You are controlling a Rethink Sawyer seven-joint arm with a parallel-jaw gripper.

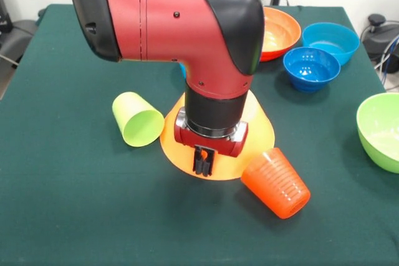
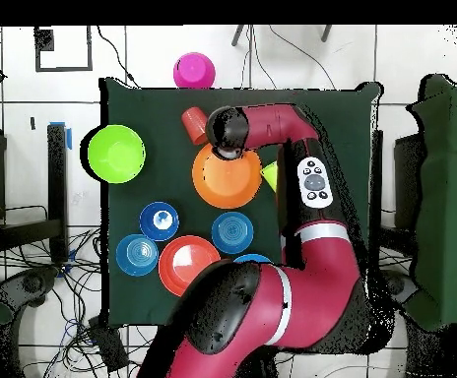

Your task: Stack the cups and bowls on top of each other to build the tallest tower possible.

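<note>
Gripper (image 1: 203, 161) low over upturned light-orange bowl (image 1: 262, 130), near its front rim; finger spread unreadable. Ribbed orange cup (image 1: 277, 182) and lime green cup (image 1: 136, 118) lying tipped beside bowl. Risk: off-centre descent nudging bowl, rolling either cup away.

Around the work surface: table, floor, cables and furniture.

A dark green table (image 1: 75, 216) fills most of the front view and sits mid-frame in the overhead view. Around it lies a white tiled floor (image 2: 154, 54), with tangled black cables (image 2: 70, 305) at the lower left of the overhead view. Dark shapes, possibly chairs (image 2: 439, 197), stand at the left and right edges of that view. A black-outlined square (image 2: 63, 47) marks the floor at its upper left.
</note>
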